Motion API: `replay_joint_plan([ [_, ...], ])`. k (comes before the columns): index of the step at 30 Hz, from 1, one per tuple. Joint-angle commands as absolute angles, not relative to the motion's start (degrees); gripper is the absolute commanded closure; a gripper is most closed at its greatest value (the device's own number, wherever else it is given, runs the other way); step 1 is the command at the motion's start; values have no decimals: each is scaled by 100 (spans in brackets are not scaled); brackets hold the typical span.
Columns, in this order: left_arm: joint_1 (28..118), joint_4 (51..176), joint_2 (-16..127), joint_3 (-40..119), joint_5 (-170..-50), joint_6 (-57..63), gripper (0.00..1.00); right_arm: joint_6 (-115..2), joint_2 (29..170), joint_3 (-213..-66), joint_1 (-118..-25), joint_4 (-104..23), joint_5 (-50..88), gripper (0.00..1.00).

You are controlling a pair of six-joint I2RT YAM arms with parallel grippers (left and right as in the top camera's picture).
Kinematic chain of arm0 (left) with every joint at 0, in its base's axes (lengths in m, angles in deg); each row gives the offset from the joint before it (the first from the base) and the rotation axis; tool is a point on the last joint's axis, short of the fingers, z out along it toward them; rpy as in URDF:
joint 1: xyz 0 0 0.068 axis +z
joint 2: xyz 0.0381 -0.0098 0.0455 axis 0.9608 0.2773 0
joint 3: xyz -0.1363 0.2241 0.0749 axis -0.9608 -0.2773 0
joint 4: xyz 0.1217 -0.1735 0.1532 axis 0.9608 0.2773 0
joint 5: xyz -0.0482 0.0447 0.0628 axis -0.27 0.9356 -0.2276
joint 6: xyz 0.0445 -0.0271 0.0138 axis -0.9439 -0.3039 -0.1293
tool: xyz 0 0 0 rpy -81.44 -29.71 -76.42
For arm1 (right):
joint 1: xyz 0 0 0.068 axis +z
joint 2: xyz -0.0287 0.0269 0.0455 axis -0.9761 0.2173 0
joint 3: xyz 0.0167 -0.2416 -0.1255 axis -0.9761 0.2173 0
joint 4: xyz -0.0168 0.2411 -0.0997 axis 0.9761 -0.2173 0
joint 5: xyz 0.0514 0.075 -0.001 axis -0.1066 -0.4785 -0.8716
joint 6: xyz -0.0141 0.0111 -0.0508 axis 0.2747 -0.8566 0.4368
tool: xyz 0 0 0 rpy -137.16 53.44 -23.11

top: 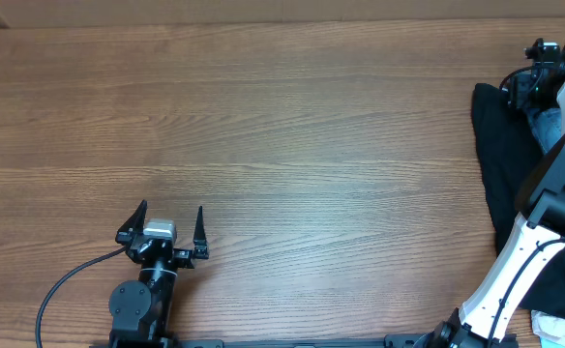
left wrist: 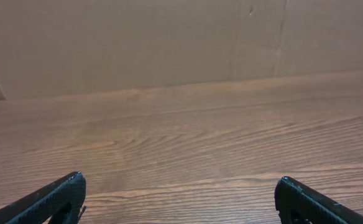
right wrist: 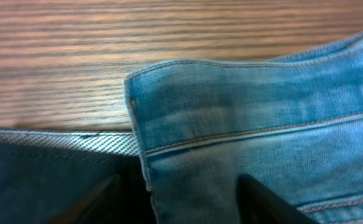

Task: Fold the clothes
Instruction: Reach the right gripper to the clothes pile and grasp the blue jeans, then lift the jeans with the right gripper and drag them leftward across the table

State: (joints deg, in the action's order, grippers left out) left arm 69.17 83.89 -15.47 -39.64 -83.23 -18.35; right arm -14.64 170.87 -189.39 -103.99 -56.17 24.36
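Observation:
The clothes, light blue denim jeans, lie bunched at the table's far right, partly on a black garment. In the overhead view only a patch of the jeans shows beside my right arm. My right gripper is low over a stitched denim edge, one finger on each side of it. Its jaws stand apart, with a dark gap between the left finger and the cloth. My left gripper rests near the front left of the table, open and holding nothing. In the left wrist view its fingertips frame bare wood.
The black garment spreads down the right side under my right arm. A small white cloth lies at the front right corner. The wooden table stretches wide between the two arms. A cable trails from the left arm.

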Motion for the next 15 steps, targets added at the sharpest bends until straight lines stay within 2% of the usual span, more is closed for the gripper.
replay_joint_plan([
  [1,6943,8389,-1582,-3984,-8343,-1782,0,-1578,17198,-18970,-10364,-5595,2445,61],
  [2,6943,8389,-1582,-3984,-8345,-1782,0,-1578,17187,-18970,-10364,-5577,2445,79],
  [3,6943,8389,-1582,-3984,-8343,-1782,0,-1578,17176,-18970,-10364,-5573,2445,91],
  [4,6943,8389,-1582,-3984,-8345,-1782,0,-1578,17172,-18972,-10364,-5573,2445,96],
  [10,6943,8389,-1582,-3984,-8343,-1782,0,-2183,16617,-19461,-10364,-5645,2443,96],
  [15,6943,8389,-1582,-3984,-8343,-1782,0,-2319,15231,-19844,-10336,-6146,2436,96],
])
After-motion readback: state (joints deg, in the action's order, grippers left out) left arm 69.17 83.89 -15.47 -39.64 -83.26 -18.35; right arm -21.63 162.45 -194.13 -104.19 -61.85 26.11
